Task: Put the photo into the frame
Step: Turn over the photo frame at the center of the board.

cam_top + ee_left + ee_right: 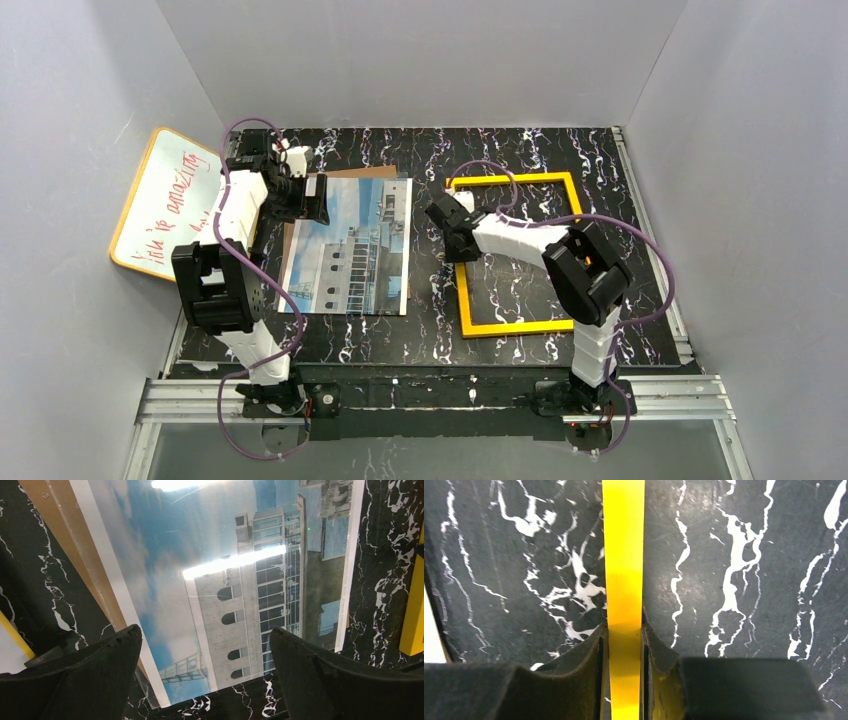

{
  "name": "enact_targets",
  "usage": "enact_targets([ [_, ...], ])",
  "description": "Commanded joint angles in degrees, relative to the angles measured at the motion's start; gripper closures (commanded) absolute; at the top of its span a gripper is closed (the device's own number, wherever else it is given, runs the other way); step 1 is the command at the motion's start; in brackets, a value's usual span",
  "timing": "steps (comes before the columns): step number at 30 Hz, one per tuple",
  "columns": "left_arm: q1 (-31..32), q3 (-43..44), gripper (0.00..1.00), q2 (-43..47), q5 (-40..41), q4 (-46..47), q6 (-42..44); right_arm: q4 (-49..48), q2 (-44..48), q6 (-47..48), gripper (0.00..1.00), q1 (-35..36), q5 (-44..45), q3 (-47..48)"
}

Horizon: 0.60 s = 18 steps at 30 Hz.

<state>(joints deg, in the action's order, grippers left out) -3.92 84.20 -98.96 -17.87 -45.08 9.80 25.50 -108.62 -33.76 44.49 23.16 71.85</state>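
My left gripper (204, 635) is spread wide and holds nothing. The photo (235, 580) lies flat, picture side up, below and ahead of these jaws, its near corner roughly between the two fingers (100, 670). A brown backing board (75, 545) sits under the photo and sticks out past its edge on one side. My right gripper (624, 630) is pinched down on a yellow rail of the frame (624, 555), which runs straight ahead out of the jaws. The overhead view says it is the rail nearest the photo. The frame lies flat on the marble-pattern table (420, 340), well apart from the photo, with bare table between. A whiteboard (165, 200) with red writing leans on the wall off to the left and is not part of the job. Handling guess: the photo is thin, light, glossy and bendy. It will likely slide and flop, and it creases if pinched mid-sheet. Best hold is probably an edge or corner where it overhangs or can be lifted off the board, with light pressure. The frame looks stiff. The thin rail gives a firm bite, and any pane inside it would be breakable, so keep it low and don't twist.
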Motion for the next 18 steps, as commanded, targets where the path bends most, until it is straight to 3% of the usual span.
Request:
enact_targets([
  [1,0.4,0.4,0.02,0.1,-3.7,-2.3,0.3,6.3,-1.4,-4.2,0.88,0.6,-2.1,9.0],
  [10,1.5,-0.2,0.02,0.1,-6.1,-2.3,-1.0,11.0,-1.7,-9.3,0.97,1.5,-12.9,29.5],
  [18,2.9,2.2,0.02,1.0,-7.4,-3.3,-1.6,5.4,1.5,-17.5,0.99,1.5,-25.5,36.0],
])
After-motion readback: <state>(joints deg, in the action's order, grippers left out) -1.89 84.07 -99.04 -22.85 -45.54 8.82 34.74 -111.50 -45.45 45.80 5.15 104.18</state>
